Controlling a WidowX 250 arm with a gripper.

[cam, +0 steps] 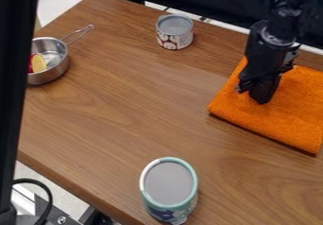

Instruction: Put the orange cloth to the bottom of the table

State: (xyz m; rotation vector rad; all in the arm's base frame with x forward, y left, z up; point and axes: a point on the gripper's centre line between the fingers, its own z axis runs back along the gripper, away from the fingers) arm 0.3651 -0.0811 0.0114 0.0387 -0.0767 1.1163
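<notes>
Nearest me, the teal-rimmed can (169,184); I'd steer wide of that. Beyond, right side, the orange cloth (277,117), fingers (265,92) over it, spread or pinched I can't tell. Grasping step, I judge: secure cloth, then bring it nearer.

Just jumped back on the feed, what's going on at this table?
The robot arm's black gripper is down at the orange cloth, which lies flat on the right of the view; whether it has hold of the cloth, I can't tell. The cloth isn't at the bottom of the table yet. A teal-rimmed can stands near the bottom edge, a smaller can towards the back, and a metal pan at the left.
</notes>
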